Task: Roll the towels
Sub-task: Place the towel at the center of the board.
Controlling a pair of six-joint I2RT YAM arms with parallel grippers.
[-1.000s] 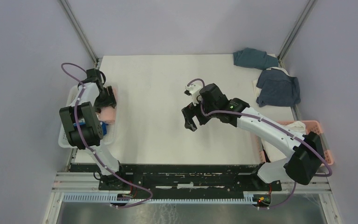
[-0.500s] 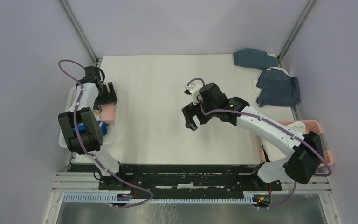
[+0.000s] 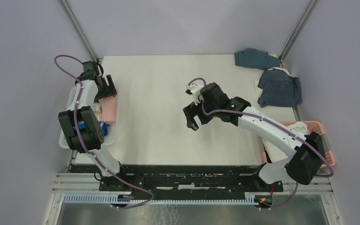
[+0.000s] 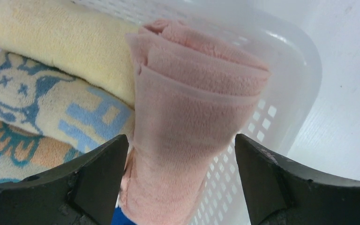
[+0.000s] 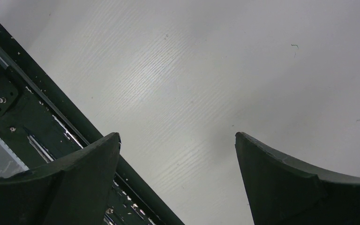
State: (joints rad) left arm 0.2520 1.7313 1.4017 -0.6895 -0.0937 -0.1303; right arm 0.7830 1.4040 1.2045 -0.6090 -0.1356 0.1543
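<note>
A rolled pink towel [image 4: 192, 108] lies in the white basket [image 4: 286, 70] at the table's left edge, also seen as the pink towel [image 3: 108, 108] from above. My left gripper [image 4: 180, 140] is open and straddles the roll, with a gap at the right finger. In the top view the left gripper [image 3: 104, 89] hovers over the basket's far end. My right gripper [image 3: 193, 123] is open over bare table at the middle, and the right gripper [image 5: 178, 136] has nothing between its fingers. A slate blue towel [image 3: 255, 58] and a dark navy towel [image 3: 280, 87] lie crumpled at the far right.
Beside the pink roll lie a yellow rolled towel [image 4: 61, 42] and a patterned one [image 4: 37, 98]; a bright blue towel [image 3: 104, 127] sits nearer me. A pink basket [image 3: 316, 126] with a pale towel [image 3: 300, 127] stands at the right edge. The black front rail [image 5: 9, 93] shows below the right gripper.
My left gripper has opened wider and drawn back from the pink roll toward the far end of the basket. The right arm has not moved.
</note>
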